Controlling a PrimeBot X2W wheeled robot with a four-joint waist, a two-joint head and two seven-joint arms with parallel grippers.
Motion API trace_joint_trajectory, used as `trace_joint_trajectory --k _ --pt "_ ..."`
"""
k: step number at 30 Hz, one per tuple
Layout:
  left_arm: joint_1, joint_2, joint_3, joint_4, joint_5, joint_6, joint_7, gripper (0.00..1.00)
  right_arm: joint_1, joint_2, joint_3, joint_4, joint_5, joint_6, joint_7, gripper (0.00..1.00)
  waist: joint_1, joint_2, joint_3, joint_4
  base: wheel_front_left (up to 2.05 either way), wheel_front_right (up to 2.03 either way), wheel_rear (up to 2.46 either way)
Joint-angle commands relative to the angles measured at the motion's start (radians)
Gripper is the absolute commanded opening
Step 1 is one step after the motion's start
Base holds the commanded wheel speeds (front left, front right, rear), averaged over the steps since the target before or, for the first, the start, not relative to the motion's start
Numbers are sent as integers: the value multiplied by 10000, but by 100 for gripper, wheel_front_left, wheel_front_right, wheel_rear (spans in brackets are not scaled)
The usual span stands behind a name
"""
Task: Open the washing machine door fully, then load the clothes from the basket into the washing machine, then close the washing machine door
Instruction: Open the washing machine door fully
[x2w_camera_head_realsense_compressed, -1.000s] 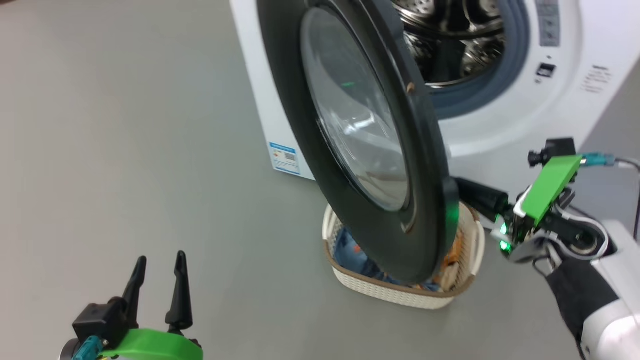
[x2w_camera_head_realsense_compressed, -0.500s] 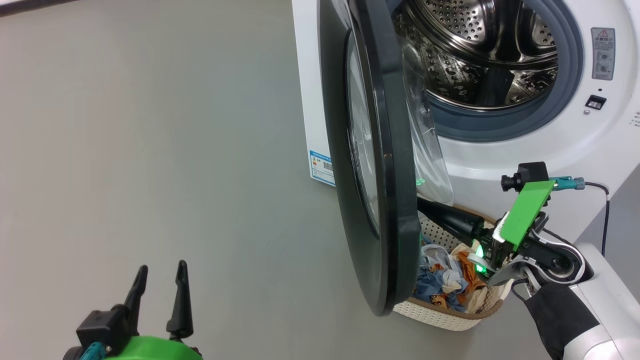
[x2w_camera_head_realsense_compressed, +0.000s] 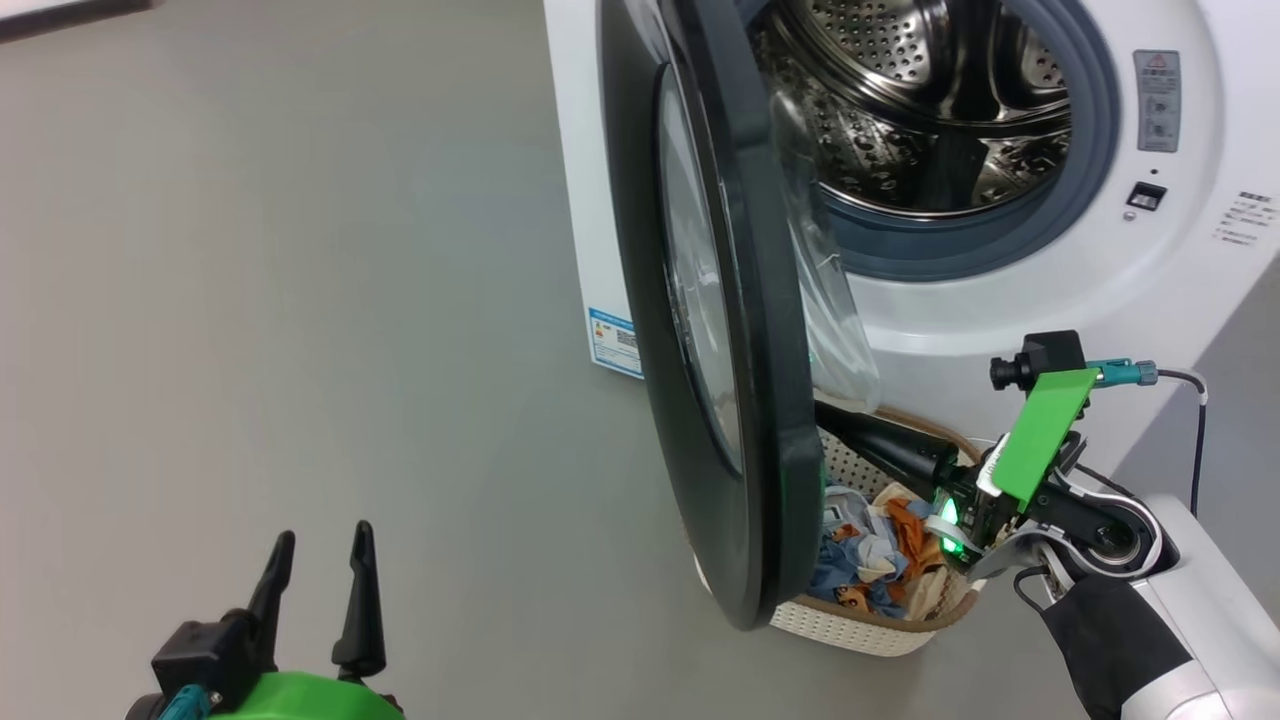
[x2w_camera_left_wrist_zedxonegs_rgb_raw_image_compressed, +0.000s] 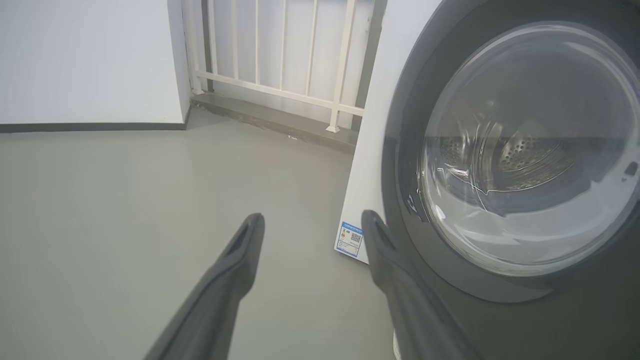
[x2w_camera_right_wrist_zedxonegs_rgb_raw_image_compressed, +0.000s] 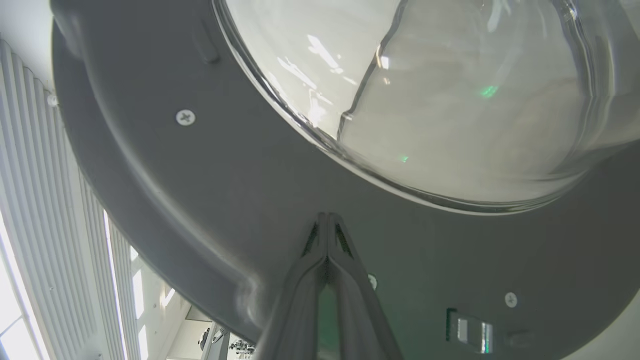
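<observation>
Grey flooring (x2w_camera_head_realsense_compressed: 300, 300) is stretching out before the white washing machine (x2w_camera_head_realsense_compressed: 1000, 320), whose perforated steel drum (x2w_camera_head_realsense_compressed: 900, 60) is showing inside the grey seal (x2w_camera_head_realsense_compressed: 1090, 150). The washing machine door (x2w_camera_head_realsense_compressed: 720, 300) is standing swung out, nearly edge-on to the head camera. Its lower rim is overlapping the basket (x2w_camera_head_realsense_compressed: 860, 635) in that view. That basket is sitting on the floor just in front of the machine, under the opening, with the blue and orange clothes (x2w_camera_head_realsense_compressed: 870, 555) lying heaped inside it. The right gripper (x2w_camera_right_wrist_zedxonegs_rgb_raw_image_compressed: 327, 220) is reaching over the basket with its two fingers pressed together on nothing, tips resting against the door's grey inner rim just below the glass bowl (x2w_camera_right_wrist_zedxonegs_rgb_raw_image_compressed: 450, 90). The left gripper (x2w_camera_head_realsense_compressed: 322, 540) is hovering low over the floor, fingers spread apart and holding nothing. A blue label (x2w_camera_head_realsense_compressed: 613, 342) is showing on the machine's side, and a white railing (x2w_camera_left_wrist_zedxonegs_rgb_raw_image_compressed: 280, 50) is standing behind.
</observation>
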Motion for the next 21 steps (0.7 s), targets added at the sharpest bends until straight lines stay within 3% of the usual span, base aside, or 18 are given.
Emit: trace_joint_trajectory --k 1,2,5,6,7,8,13,21 --pt "-130 169 319 -184 -106 93 -65 100 14 52 53 -324 -33 17 -49 0 0 0 -65 -169 0 0 0" --pt "-123 169 306 -169 -118 92 -65 100 31 52 18 -358 -53 17 -104 0 0 0 -91 -249 0 0 0" --pt "-114 169 288 -133 -128 107 -65 100 87 31 -97 -492 -119 17 -273 38 0 0 -161 -506 0 0 0" --pt "-115 169 286 -129 -119 107 -65 100 117 29 -132 -553 -129 17 -309 46 0 0 -187 -600 0 0 0" --pt "-110 169 284 -124 -122 103 -65 100 150 22 -181 -630 -164 17 -392 80 0 0 -217 -694 0 0 0" --pt "-107 169 287 -119 -123 102 -65 100 183 14 -250 -720 -233 17 -544 100 0 0 -239 -792 0 0 0" --pt "-115 169 261 -144 -167 89 -65 100 504 28 -500 -1486 -800 17 -1471 100 0 0 -303 -1284 0 0 0" --pt "-96 169 346 -227 -86 78 -65 100 1174 -85 -118 -3012 -2654 17 -3288 100 0 0 -303 -2254 0 0 0"
